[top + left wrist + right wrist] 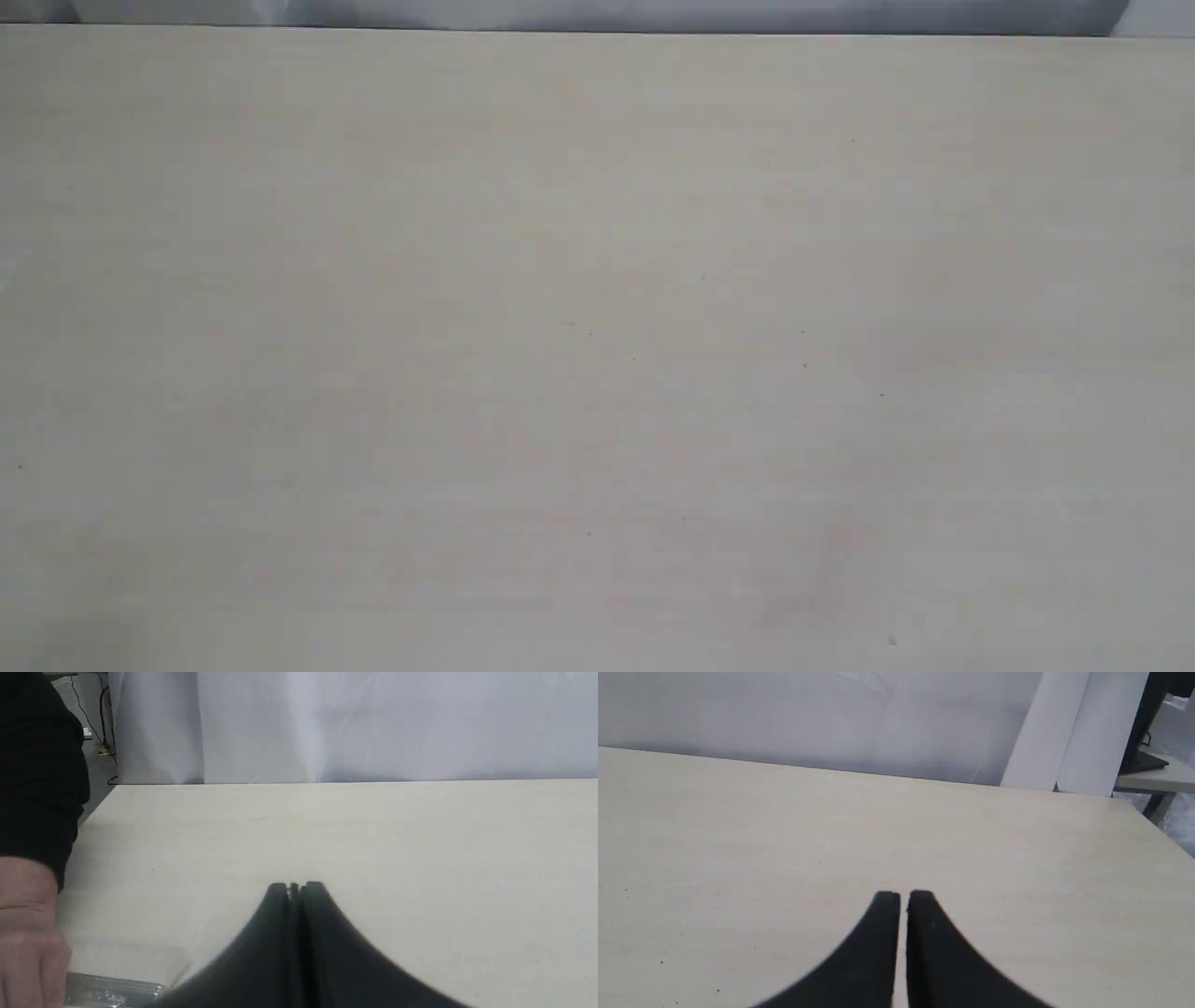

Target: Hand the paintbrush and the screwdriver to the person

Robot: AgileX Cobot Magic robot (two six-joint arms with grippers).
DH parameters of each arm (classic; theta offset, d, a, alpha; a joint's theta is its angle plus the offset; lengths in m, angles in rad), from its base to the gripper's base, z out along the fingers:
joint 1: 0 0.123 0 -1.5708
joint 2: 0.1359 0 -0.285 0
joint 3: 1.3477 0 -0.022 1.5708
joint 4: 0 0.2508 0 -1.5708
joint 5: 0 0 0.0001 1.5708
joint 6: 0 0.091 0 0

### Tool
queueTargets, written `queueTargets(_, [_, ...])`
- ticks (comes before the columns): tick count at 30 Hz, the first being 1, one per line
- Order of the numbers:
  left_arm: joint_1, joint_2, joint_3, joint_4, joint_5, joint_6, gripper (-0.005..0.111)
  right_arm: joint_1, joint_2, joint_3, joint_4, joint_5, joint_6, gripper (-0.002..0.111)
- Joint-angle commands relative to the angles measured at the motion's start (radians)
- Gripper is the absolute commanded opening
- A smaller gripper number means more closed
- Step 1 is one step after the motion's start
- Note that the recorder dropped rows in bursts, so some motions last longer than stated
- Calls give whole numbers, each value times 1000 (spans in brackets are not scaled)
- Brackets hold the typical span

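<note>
The exterior view holds only the bare pale table [597, 355]; neither gripper nor any tool shows there. In the left wrist view my left gripper [295, 887] is shut with nothing between its fingers, well above the table. Beside it, at the picture's edge, lies a silver ferrule that looks like the paintbrush [112, 991], its handle hidden. The person [28, 933], a bare hand under a black sleeve, rests right at that ferrule. My right gripper [903, 896] is shut and empty, with only a thin slit between its fingers. The screwdriver is out of view.
A grey-white curtain [373, 723] hangs behind the table's far edge. In the right wrist view a white post [1073, 732] and a second desk [1157, 777] stand past the table's corner. Cables lie on the floor [100, 742] beyond the other corner.
</note>
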Motion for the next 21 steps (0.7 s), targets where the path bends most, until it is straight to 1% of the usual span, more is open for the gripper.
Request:
queueTargets(1, [-8, -2, 2, -1, -6, -2, 0, -6, -3, 3, 17, 17, 3, 5])
queueTargets(10, [-8, -2, 2, -1, -6, -2, 0, -6, -3, 3, 34, 76, 3, 5])
queueTargets(21, [-8, -2, 2, -4, -6, -2, 0, -6, -3, 3, 34, 76, 3, 5])
